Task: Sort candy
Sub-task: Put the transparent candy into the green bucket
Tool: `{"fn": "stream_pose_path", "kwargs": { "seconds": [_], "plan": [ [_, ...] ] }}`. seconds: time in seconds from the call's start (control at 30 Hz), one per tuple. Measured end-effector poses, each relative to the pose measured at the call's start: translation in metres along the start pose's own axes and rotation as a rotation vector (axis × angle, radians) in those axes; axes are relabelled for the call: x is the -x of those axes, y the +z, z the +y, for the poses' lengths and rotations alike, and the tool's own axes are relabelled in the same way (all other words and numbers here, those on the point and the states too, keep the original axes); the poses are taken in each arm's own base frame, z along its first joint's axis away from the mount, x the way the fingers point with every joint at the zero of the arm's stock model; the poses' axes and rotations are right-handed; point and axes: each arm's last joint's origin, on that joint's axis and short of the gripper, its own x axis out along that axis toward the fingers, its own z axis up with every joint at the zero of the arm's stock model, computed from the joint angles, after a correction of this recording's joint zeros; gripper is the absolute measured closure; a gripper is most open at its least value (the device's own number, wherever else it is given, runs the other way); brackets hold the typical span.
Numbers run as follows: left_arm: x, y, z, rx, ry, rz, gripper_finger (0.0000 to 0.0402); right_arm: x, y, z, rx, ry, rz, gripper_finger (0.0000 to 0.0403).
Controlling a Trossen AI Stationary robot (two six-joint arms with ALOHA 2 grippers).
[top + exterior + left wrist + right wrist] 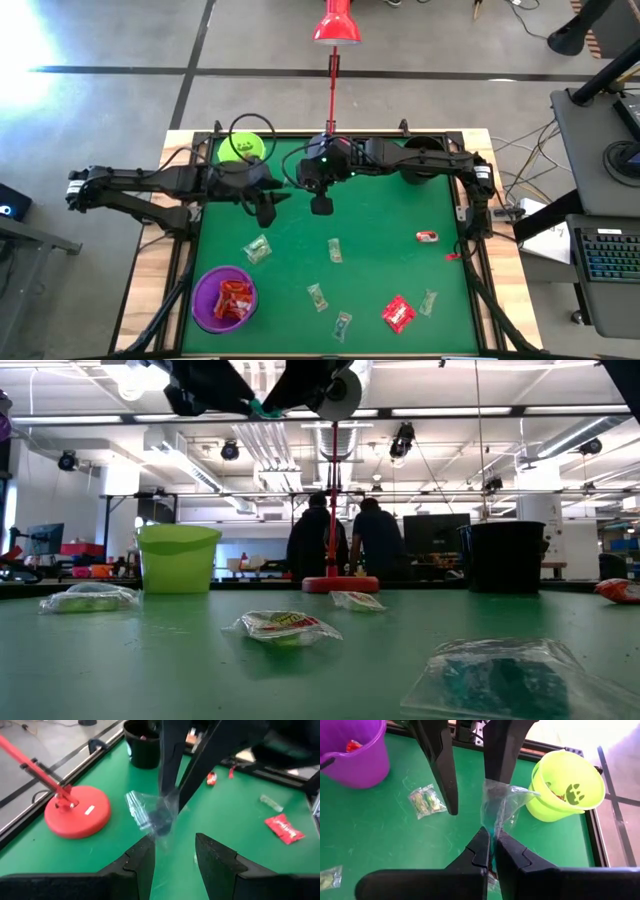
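Right gripper [491,851]: fingers pressed together on the corner of a clear greenish candy [501,806], holding it in the air above the middle of the desk's far half.
Left gripper [174,857]: spread apart, its fingertips just short of the held candy's other end, not pinching it.
Held candy: hanging between the two grippers, clear of the green desk [400,250].
Loose candy [258,249]: greenish wrappers scattered over the near half of the desk; a red one [398,314] towards the near right corner, a small red-and-white one [428,237] by the right edge.
Purple cup [224,298]: near left corner, red candy inside.
Lime-green cup [243,147]: far left corner.
Black cup [425,152]: far right corner.
Red lamp [77,811]: base at the middle of the far edge.
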Motion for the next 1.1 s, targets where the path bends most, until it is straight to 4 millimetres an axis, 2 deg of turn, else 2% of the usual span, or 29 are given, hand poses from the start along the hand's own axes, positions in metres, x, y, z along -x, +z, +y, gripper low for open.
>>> {"fn": "stream_pose_path", "kwargs": {
  "seconds": [0.47,0.63,0.87,1.1],
  "plan": [
    [-0.002,0.012,0.009,0.041,0.004,-0.091,0.0278,0.000,0.001,0.005,0.011,0.013,-0.003,0.0394],
    [-0.002,0.010,0.009,0.043,-0.064,-0.059,0.0278,0.000,0.001,0.005,0.011,0.013,-0.002,0.0394],
    [-0.002,0.007,0.009,0.042,-0.065,-0.017,0.0280,0.003,0.005,0.004,0.013,0.006,-0.018,0.0394],
    [-0.002,0.012,0.010,-0.013,-0.056,-0.069,0.0322,0.005,0.006,0.004,0.012,0.014,-0.014,0.0394]
  ]
}}
